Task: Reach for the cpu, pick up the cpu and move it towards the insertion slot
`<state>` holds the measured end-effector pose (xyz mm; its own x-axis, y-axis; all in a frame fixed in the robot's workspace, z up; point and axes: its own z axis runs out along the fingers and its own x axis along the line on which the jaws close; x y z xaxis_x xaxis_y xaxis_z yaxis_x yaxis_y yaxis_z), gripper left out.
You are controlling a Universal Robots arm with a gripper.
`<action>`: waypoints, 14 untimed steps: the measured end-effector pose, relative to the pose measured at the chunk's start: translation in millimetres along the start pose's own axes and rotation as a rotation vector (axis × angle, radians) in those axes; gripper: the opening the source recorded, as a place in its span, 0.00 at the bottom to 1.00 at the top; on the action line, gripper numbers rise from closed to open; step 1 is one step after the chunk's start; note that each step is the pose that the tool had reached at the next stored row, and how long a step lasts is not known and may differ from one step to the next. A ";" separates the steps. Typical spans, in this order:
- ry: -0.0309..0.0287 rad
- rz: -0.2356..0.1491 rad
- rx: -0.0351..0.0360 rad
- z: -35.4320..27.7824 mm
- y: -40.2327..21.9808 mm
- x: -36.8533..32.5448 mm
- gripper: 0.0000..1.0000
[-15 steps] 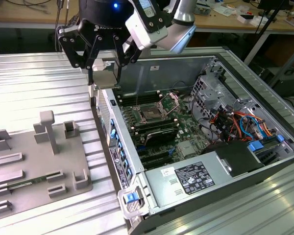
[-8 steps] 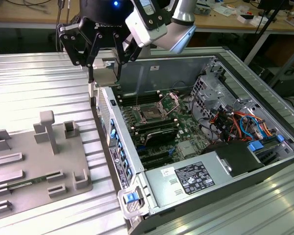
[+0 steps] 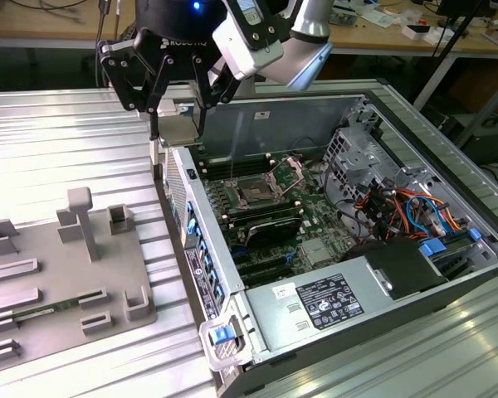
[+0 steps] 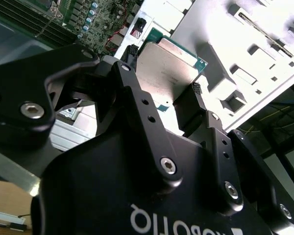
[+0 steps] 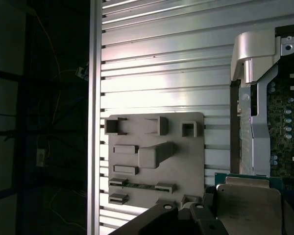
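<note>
My gripper (image 3: 178, 124) is shut on the cpu (image 3: 181, 131), a pale silvery square with a thin green rim, and holds it in the air above the near-left wall of the open computer case (image 3: 201, 274). In the second wrist view the cpu (image 4: 169, 61) sits clamped between the two black fingers (image 4: 196, 93). The first wrist view catches the cpu (image 5: 247, 205) next to the case edge. The insertion slot (image 3: 257, 192), a square socket with a dark centre and a raised wire bracket, lies on the green board to the exterior view's right of the gripper and lower.
A grey fixture plate (image 3: 58, 265) with raised blocks lies on the ribbed metal table on the exterior view's left, also seen as the fixture plate (image 5: 157, 152). Inside the case are memory slots, a power supply (image 3: 332, 298), drive cage and orange cables (image 3: 398, 207).
</note>
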<state>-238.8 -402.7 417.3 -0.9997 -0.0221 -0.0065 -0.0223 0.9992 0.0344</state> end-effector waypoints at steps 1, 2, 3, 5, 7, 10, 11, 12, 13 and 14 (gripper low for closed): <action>0.0000 0.000 0.0000 0.0 0.0 0.0 0.55; 0.0000 0.000 0.0000 0.0 0.1 -0.4 0.55; 0.0000 0.000 0.0000 0.0 0.1 -0.9 0.55; 0.0000 0.000 0.0001 0.0 0.0 -3.8 0.55; 0.0001 0.000 0.0001 0.0 0.0 -8.5 0.55; 0.0000 0.000 0.0000 0.1 0.0 -14.4 0.55; 0.0001 0.000 0.0000 0.1 0.1 -16.1 0.55; 0.0000 0.000 0.0000 0.1 0.1 -17.5 0.55; 0.0000 0.000 0.0001 0.1 0.1 -19.3 0.55; 0.0000 0.000 0.0001 0.1 0.1 -20.6 0.55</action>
<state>-218.2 -402.1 417.3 -0.9997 -0.0221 -0.0065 -0.0223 0.9992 0.0343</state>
